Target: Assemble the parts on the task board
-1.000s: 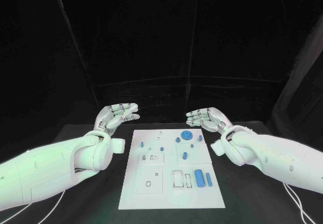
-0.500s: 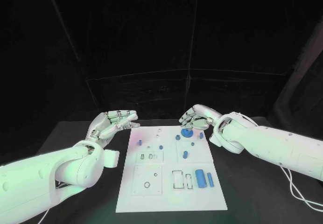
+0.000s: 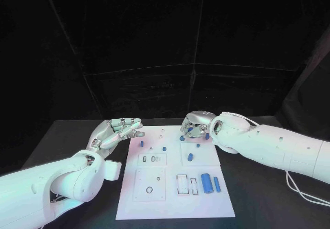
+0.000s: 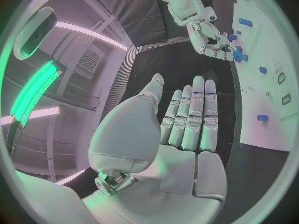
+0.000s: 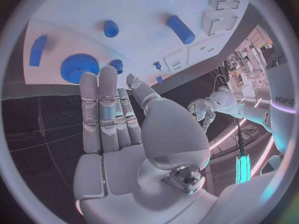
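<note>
Head view, my right hand (image 3: 194, 125): fingers apart, holding nothing, above the blue gear (image 5: 79, 66) at the board's far edge.
My left hand (image 3: 115, 130): spread, holding nothing, beside the task board (image 3: 165, 202).
Board: blue parts (image 3: 205, 181) lie on it.

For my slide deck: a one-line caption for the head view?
Right hand reaches over the gear on the board; left hand open beside it.
</note>
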Motion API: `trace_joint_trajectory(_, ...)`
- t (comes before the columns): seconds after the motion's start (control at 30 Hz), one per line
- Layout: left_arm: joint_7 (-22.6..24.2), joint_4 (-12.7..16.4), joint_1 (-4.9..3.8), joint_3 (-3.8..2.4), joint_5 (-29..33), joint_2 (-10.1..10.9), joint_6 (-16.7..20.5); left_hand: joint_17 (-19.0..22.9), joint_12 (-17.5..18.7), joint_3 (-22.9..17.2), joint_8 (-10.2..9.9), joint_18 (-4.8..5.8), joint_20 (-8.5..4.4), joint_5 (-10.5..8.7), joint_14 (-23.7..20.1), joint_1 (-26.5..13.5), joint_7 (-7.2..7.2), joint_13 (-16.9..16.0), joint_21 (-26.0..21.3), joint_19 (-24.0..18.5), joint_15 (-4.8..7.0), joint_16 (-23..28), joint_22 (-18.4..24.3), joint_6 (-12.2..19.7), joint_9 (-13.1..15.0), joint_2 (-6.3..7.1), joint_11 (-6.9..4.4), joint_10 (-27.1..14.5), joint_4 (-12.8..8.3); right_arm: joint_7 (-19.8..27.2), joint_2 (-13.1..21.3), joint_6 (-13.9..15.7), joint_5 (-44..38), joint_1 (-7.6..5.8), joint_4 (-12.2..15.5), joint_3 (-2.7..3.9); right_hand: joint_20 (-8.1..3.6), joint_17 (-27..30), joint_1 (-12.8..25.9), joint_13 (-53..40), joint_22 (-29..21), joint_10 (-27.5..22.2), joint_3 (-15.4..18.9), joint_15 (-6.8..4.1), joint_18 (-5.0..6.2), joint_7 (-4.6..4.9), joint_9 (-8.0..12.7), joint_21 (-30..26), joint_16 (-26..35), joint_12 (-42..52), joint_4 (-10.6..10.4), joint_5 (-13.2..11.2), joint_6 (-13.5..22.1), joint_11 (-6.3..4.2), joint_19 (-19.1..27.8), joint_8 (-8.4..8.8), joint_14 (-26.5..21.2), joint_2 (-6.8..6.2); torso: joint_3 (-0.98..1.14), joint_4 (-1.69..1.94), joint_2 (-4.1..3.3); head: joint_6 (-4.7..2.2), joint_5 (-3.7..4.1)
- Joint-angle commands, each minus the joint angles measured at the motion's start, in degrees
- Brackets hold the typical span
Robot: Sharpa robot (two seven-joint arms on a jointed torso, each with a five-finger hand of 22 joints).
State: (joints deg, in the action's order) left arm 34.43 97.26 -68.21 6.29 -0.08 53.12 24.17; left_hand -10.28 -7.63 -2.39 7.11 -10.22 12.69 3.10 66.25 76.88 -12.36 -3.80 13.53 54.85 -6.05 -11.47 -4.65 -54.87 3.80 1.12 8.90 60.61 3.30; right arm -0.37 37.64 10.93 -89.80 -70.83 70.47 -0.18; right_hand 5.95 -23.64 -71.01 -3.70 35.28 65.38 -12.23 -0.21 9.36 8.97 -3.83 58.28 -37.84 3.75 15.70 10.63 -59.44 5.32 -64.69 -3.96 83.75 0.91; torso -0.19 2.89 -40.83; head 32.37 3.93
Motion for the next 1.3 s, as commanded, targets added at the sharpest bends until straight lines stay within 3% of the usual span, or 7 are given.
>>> trace_joint_trajectory(0.03, -0.3, 0.3, -0.12, -0.06, -0.6, 0.1, -1.1, -0.1, 0.4, 0.0, -0.4, -0.32, 0.16, -0.26, -0.1, -0.1, -0.22, 0.1, -0.3, 0.1, -0.26, 0.3, 0.1, -0.1, -0.1, -0.58, 0.37, 0.2, -0.5, -2.1, -0.3, -2.3, -4.5, -0.3, -0.1, 0.06, 0.06, -1.1, 0.0, -0.1, 3.0, -0.3, -0.6, 0.24, -0.42, -0.02, 0.0, 2.5, -1.8, -0.1, -0.1, -0.3, 0.4, 0.03, -0.7, 0.27, 1.4, -0.66, -0.04, 0.17, -0.73, -0.15, 0.1)
trace_joint_trajectory(0.4, -0.7, 0.6, -0.19, -0.06, -0.6, 0.4, -1.0, -0.2, 0.7, 0.1, -0.7, -0.33, 0.24, -0.26, -0.2, -0.3, -0.39, 0.1, -0.5, 0.1, -0.35, 0.6, 0.3, -0.1, -0.1, -0.68, 0.5, 0.0, -0.6, -1.6, -1.1, -3.7, -5.5, -0.45, -0.6, 0.07, 0.29, -7.9, 0.0, 0.0, 11.2, -0.5, -2.1, 0.41, -1.5, 0.1, 0.0, 8.7, -9.5, 0.0, -0.5, -0.3, 0.5, 0.09, -2.9, 0.24, 1.0, -0.64, -0.14, 0.4, -1.56, -0.3, 0.1)
trace_joint_trajectory(0.8, -1.0, 0.6, -0.4, -0.06, -0.6, 0.6, -1.0, -0.2, 1.1, 0.1, -1.0, -0.33, 0.32, -0.26, -0.2, -0.4, -0.57, 0.1, -0.7, 0.1, -0.44, 0.9, 0.4, 0.1, -0.1, -0.83, 0.64, -0.1, -0.8, -1.3, -1.8, -4.7, -5.6, -0.46, -1.5, 0.07, 0.38, -13.2, -0.2, 0.0, 15.5, -0.1, -4.2, 0.42, -2.08, 0.07, 0.0, 12.1, -15.2, 0.0, -0.7, -0.5, 0.1, 0.11, -4.1, 0.2, 1.0, -0.3, -0.12, 0.47, -1.72, 0.26, 0.08)
trace_joint_trajectory(1.17, -1.2, 0.5, -0.62, -0.06, -0.6, 0.7, -1.0, -0.3, 1.1, 0.1, -1.1, -0.33, 0.34, -0.26, -0.2, -0.4, -0.61, 0.1, -0.8, 0.1, -0.46, 1.0, 0.4, 0.1, -0.1, -0.88, 0.67, -0.2, -0.9, -1.1, -2.1, -4.8, -5.6, -0.46, -1.6, 0.07, 0.28, -19.5, -1.0, -0.1, 21.6, 2.0, -8.7, 0.22, -2.99, -0.05, -0.2, 16.2, -21.6, 0.2, -0.8, -2.7, -1.5, -0.22, -6.4, -0.12, 1.3, 0.66, -0.15, 0.4, -1.92, 0.57, 0.0)
trace_joint_trajectory(1.3, -1.3, 0.5, -0.7, -0.06, -0.6, 0.8, -1.0, -0.3, 1.2, 0.1, -1.1, -0.33, 0.35, -0.26, -0.2, -0.4, -0.65, 0.1, -0.8, 0.2, -0.48, 1.0, 0.5, 0.2, -0.1, -0.96, 0.71, -0.2, -0.9, -1.1, -2.2, -4.4, -5.6, -0.46, -1.7, 0.07, 0.25, -20.6, -1.0, 0.0, 22.8, 2.5, -10.2, 0.19, -3.15, -0.09, -0.1, 17.1, -23.0, 0.1, -1.0, -3.0, -2.0, -0.27, -6.7, -0.09, 1.1, 0.46, -0.2, 0.45, -2.01, 0.68, 0.06)
